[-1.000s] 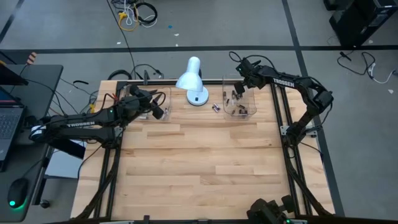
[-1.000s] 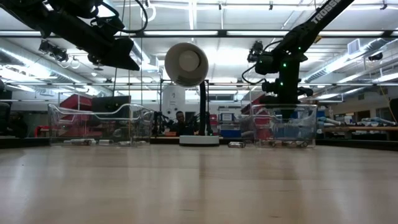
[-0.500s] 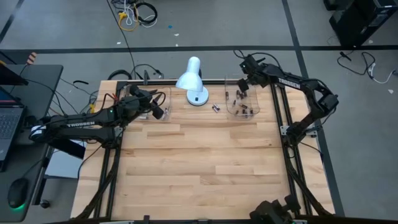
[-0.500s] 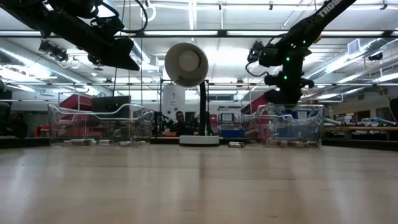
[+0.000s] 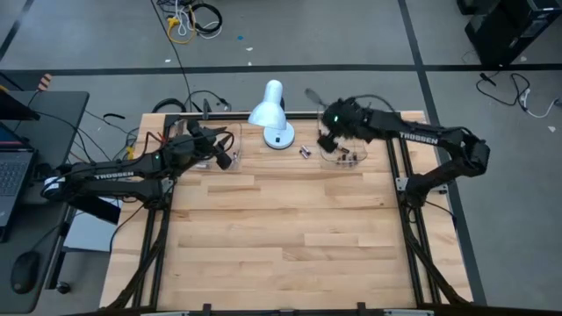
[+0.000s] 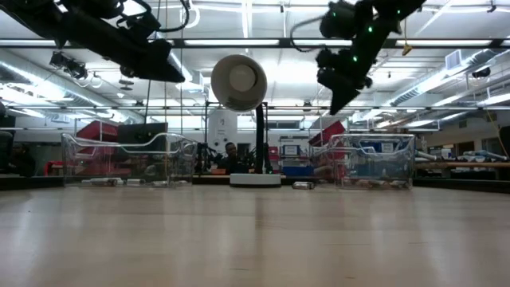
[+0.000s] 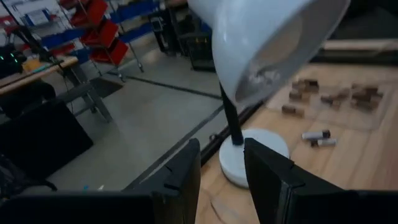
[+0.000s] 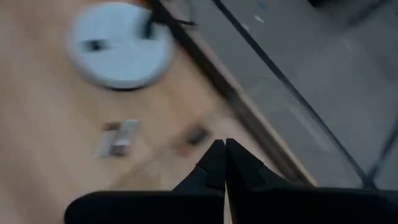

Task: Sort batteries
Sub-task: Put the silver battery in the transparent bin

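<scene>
Dark right gripper higher, tray-clear

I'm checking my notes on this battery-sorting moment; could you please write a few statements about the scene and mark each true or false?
1. The right gripper is shut. True.
2. The lamp lies tipped over on the table. False: it stands upright between the two trays.
3. Two batteries lie on the table between the lamp and the right tray. True.
4. The right gripper holds a battery. False: its shut fingertips show nothing between them.
5. The left gripper is over the middle of the table. False: it hangs by the left tray at the far edge, fingers apart.
</scene>
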